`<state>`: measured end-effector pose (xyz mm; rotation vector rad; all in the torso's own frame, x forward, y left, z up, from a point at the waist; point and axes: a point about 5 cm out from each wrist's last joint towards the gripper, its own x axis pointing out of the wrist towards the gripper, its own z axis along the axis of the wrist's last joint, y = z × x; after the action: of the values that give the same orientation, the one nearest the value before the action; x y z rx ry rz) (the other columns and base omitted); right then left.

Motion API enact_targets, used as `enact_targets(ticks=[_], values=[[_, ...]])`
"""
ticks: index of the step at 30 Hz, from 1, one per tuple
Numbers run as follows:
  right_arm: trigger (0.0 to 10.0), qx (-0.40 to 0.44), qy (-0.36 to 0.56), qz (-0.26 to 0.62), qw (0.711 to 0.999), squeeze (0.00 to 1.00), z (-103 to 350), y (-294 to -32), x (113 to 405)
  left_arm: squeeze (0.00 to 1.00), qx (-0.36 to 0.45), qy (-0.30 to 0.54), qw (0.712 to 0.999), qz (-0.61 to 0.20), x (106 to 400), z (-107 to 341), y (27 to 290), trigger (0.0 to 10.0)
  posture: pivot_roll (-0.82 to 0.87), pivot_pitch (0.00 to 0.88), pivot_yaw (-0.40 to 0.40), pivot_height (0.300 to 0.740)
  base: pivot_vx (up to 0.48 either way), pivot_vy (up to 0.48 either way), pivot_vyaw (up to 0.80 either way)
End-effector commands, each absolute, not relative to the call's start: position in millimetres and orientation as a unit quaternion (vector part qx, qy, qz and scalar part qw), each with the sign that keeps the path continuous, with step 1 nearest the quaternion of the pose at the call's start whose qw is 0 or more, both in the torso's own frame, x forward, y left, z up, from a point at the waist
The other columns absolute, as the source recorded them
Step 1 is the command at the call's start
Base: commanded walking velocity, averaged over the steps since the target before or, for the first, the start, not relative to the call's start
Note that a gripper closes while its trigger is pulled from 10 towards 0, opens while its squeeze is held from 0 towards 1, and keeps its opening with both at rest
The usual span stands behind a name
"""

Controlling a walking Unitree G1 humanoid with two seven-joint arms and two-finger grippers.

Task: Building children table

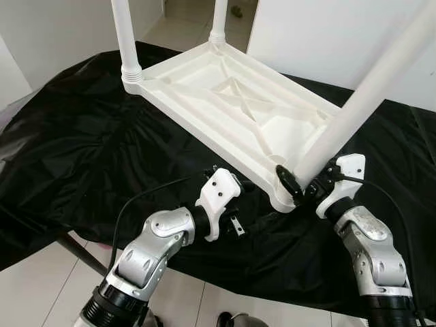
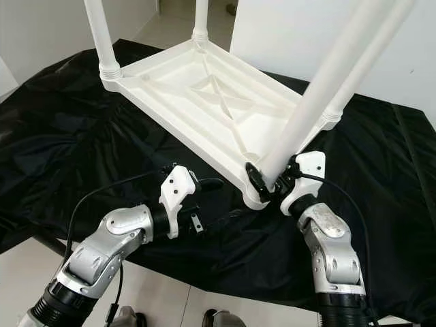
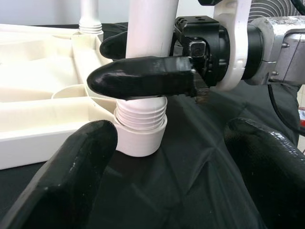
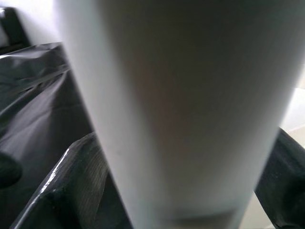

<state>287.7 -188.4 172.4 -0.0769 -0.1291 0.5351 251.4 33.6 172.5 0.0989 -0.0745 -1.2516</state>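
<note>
four legs: the upturned white tabletop (image 1: 231, 102) lies on the black-draped worktop (image 1: 82, 150); three stand in corners
fourth leg (image 1: 368, 95): tilted, threaded end at the near corner socket (image 3: 141, 138)
right claw (image 1: 300, 182): open around that leg just above the socket
left claw (image 1: 225, 178): spread, just beside the socket
hidden: thread seating unclear

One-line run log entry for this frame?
stage: screwing near leg into upturned tabletop | right gripper: open around leg base | left gripper: open, beside corner socket | surface: black cloth
</note>
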Motion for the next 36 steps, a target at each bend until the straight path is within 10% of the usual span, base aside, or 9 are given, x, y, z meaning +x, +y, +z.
enact_targets(ticks=[1,4,5,7,8,24,26,27,36], values=[[10.0,-0.039,-0.062,0.282,0.957,0.00,171.3,-189.8,289.2,0.00,0.045,-0.033,0.808,-0.586,249.9,171.8,32.4,10.0,0.06,0.115,-0.098,0.740,0.000,0.000,0.00],[10.0,-0.043,-0.054,0.313,0.947,0.00,168.8,-188.3,294.1,0.00,0.046,-0.034,0.810,-0.584,250.4,172.4,32.9,10.0,0.07,0.111,-0.101,0.740,0.000,0.000,0.00],[4.7,-0.048,-0.046,0.324,0.944,0.00,165.9,-188.4,297.1,0.00,0.047,-0.035,0.811,-0.583,250.7,172.7,33.3,10.0,0.07,0.109,-0.101,0.740,0.000,0.000,0.00],[4.7,-0.051,-0.041,0.332,0.941,0.00,163.8,-189.2,299.5,0.00,0.047,-0.035,0.811,-0.582,250.9,173.0,33.6,10.0,0.07,0.109,-0.101,0.740,0.000,0.000,0.00],[0.0,-0.055,-0.037,0.335,0.940,0.00,161.9,-191.1,301.8,0.00,0.048,-0.036,0.812,-0.581,250.9,173.3,34.0,10.0,0.07,0.109,-0.101,0.740,0.000,0.000,0.00],[0.0,-0.042,-0.028,0.338,0.940,0.00,154.6,-201.5,301.8,0.00,0.047,-0.035,0.813,-0.580,250.4,173.9,34.4,10.0,0.06,0.127,-0.099,0.740,0.000,0.000,0.00],[1.8,-0.038,-0.029,0.334,0.941,0.00,154.0,-200.1,300.5,0.00,0.046,-0.035,0.812,-0.580,250.2,173.9,34.2,10.0,0.06,0.129,-0.099,0.740,0.000,0.000,0.00],[10.0,-0.034,-0.029,0.324,0.945,0.00,153.8,-197.9,299.3,0.00,0.046,-0.035,0.812,-0.581,250.0,173.8,34.0,10.0,0.06,0.132,-0.099,0.740,0.000,0.000,0.00],[10.0,-0.004,-0.033,0.219,0.975,0.00,149.6,-178.5,295.2,0.00,0.041,-0.031,0.811,-0.583,247.5,171.2,32.9,10.0,0.05,0.145,-0.098,0.740,0.000,0.000,0.00]])
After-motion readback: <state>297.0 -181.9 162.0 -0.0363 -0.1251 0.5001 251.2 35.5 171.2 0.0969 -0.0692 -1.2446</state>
